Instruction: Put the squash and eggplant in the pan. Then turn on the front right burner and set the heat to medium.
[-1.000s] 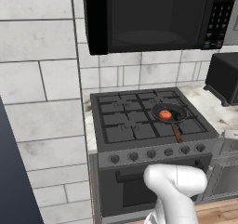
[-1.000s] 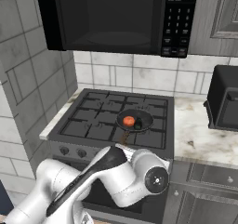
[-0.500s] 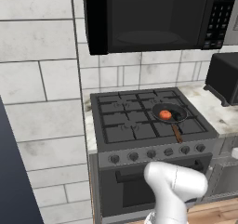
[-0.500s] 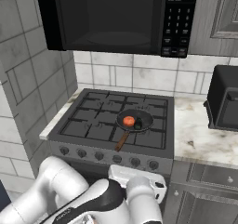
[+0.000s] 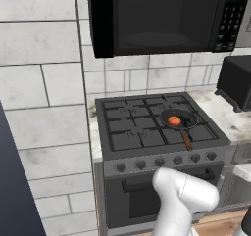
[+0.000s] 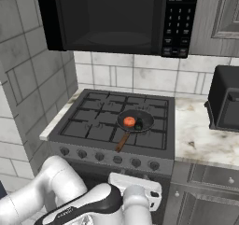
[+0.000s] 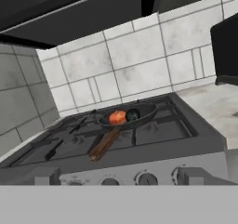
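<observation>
The pan (image 6: 135,121) sits on the stove's (image 6: 93,130) front right burner (image 6: 145,134), handle toward the knobs (image 6: 116,158). Squash (image 6: 129,122) and eggplant (image 6: 138,123) lie in it, side by side. A microwave (image 6: 116,14) hangs above; a toaster (image 6: 226,100) stands on the counter (image 6: 196,140) to the right.

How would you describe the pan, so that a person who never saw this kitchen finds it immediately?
Under the black microwave stands a dark gas stove with black grates. The pan sits on its front right section: a small round dark skillet holding an orange piece and a dark one. No other cookware is on the stove, and its brown wooden handle points toward the knobs.
</observation>
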You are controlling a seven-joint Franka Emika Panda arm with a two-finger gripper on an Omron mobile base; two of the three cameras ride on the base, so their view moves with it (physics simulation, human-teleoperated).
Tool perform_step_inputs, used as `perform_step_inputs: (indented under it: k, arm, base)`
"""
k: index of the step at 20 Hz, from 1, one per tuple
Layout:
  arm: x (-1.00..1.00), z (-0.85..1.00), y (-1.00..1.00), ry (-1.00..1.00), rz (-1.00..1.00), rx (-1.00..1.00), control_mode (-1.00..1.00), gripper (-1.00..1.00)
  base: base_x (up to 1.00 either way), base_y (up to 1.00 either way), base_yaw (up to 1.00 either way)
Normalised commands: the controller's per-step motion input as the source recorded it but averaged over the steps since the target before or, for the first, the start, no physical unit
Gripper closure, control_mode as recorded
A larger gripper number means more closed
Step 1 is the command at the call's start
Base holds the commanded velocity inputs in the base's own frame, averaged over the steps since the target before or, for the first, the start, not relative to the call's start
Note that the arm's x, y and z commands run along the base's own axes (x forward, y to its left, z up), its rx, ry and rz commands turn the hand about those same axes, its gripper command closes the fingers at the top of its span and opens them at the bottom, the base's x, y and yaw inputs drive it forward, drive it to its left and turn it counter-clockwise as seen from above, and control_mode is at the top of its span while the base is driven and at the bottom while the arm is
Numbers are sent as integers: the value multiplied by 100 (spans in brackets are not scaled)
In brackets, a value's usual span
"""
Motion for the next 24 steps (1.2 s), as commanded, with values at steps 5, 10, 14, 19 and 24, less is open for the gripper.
perform_step_inputs:
  k: [5, 10, 14, 19, 24]
  arm:
    - [35, -28, -3, -2, -3, -11, -100, -100]
    - [6, -8, -29, -3, 0, -1, -100, -100]
    - [18, -14, -30, -11, 0, 0, -100, -100]
    - [37, -26, -22, -11, 0, 0, -100, -100]
    - [31, -41, -16, -5, 0, 0, -100, -100]
  base:
    - [0, 0, 0]
    - [0, 0, 0]
    - [0, 0, 0]
    - [0, 0, 0]
    - [0, 0, 0]
